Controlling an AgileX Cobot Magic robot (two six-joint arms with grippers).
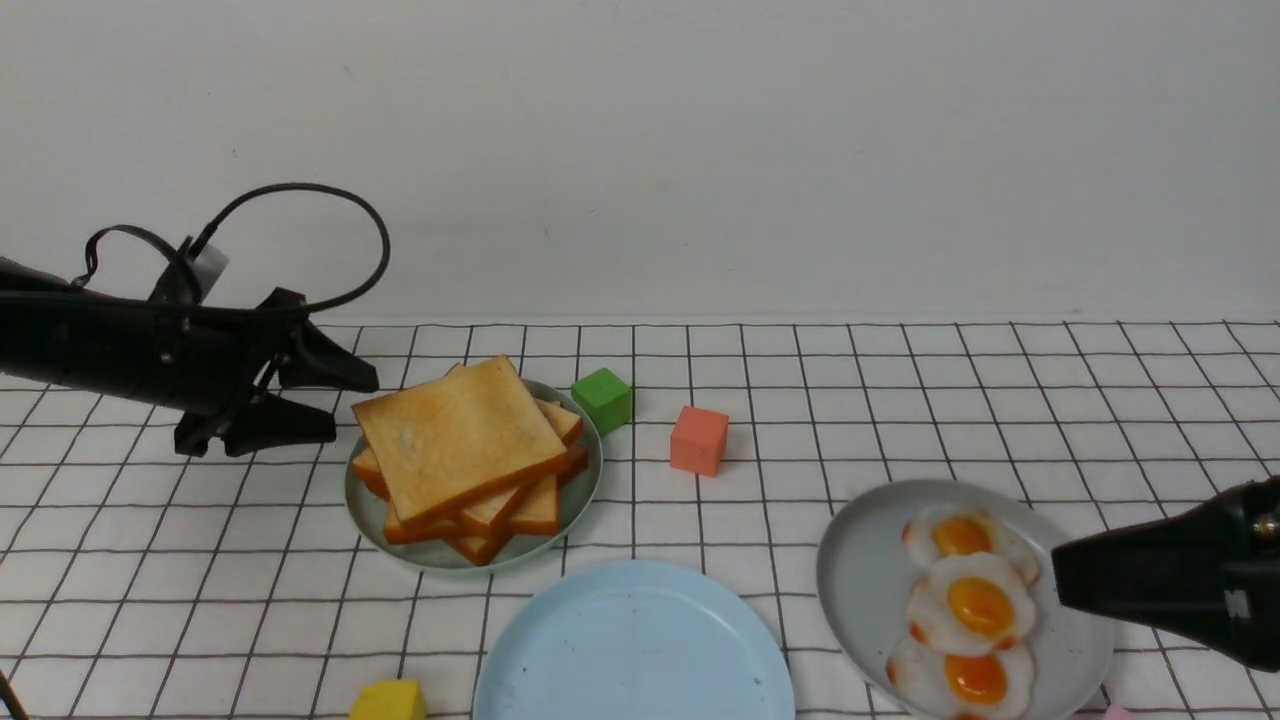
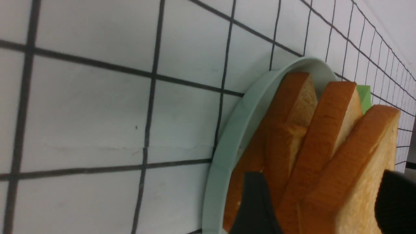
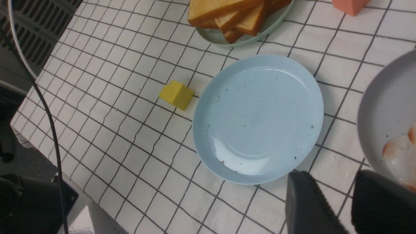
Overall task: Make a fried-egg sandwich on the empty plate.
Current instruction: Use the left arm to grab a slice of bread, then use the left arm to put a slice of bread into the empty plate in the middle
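The pale sky-blue plate (image 1: 560, 660) lies bare at the front centre; it also shows in the right wrist view (image 3: 260, 117). No sandwich is in view. Several toast slices (image 1: 460, 435) are stacked on a pale green plate (image 1: 365, 515). Three fried eggs (image 1: 975, 605) lie on a grey plate (image 1: 860, 580). My left gripper (image 1: 355, 403) is open and empty, just left of the toast stack (image 2: 325, 146), which shows between its fingers (image 2: 256, 201). My right gripper (image 1: 1058, 575) is narrowly open and empty, high up by the grey plate's right side.
A green cube (image 1: 602, 400) touches the green plate's far rim. An orange cube (image 1: 698, 438) stands mid-table. A yellow cube (image 1: 390, 700) sits left of the blue plate near the front edge. The table's left corner (image 3: 19, 130) shows in the right wrist view.
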